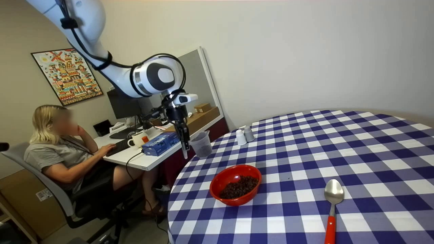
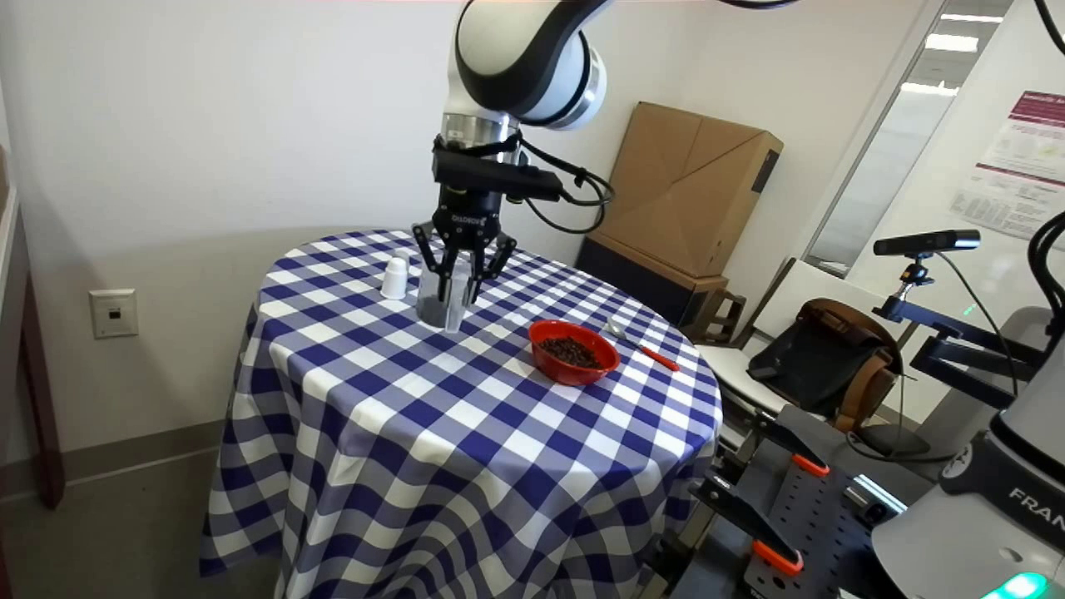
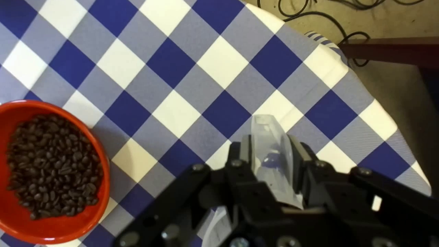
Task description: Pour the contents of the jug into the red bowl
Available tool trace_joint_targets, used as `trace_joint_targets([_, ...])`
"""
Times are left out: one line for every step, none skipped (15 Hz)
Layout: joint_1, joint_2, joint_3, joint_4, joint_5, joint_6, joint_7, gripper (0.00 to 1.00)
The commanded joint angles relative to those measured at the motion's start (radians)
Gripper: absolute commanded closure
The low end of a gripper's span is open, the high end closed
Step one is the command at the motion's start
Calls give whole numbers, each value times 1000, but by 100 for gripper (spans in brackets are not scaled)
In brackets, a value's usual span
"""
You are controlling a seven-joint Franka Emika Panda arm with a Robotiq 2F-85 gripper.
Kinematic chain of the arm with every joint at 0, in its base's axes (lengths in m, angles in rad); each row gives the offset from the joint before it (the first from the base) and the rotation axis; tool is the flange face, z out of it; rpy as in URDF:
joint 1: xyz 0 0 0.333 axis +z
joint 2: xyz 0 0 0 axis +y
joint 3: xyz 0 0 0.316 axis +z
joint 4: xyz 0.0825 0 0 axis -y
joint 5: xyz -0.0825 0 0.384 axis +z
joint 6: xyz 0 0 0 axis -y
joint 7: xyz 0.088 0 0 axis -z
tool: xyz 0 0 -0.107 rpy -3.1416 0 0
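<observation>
The see-through jug [image 1: 201, 145] is upright by its handle in my gripper [image 1: 184, 140], near the table edge; it also shows in an exterior view [image 2: 434, 306]. In the wrist view the jug's clear handle [image 3: 271, 137] lies between the two finger pads, and most of the jug's body is hidden behind the gripper. No dark beans show through the jug's wall. I cannot tell whether its base touches the cloth. The red bowl [image 1: 217, 193] stands on the table apart from the jug and holds dark beans. It also shows in the wrist view [image 3: 104, 178] and in an exterior view [image 2: 574, 372].
A white shaker [image 1: 241, 137] and a grey shaker [image 1: 249, 134] stand behind the jug. A red-handled spoon [image 1: 334, 193] lies beyond the bowl. The table [image 1: 373, 162] has a checked cloth. A desk [image 1: 149, 162] with a seated person [image 1: 64, 156] is beside the table.
</observation>
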Motion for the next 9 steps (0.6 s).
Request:
trace_joint_targets([-59,-54,2,18,73,-147,-192,91])
trace_joint_targets([-63,-60,-17,27,57,-204,-222,91])
trace_joint_targets([-65,-65,-36,35,34,-252,-242,91])
trace_joint_targets([-66,-67,-55,46,6,-310,-265,91])
trace_joint_targets([-71,-67,-69,55,-17,-355,-289,91])
trace_joint_targets([-72,-67,-83,62,-46,-396,-311,91])
trace_joint_targets([-74,-68,-91,68,-72,-430,-340,91])
trace_joint_targets([-76,-69,-96,72,-98,-455,-367,91])
trace_joint_targets([-77,-70,-99,76,-123,-476,-394,91])
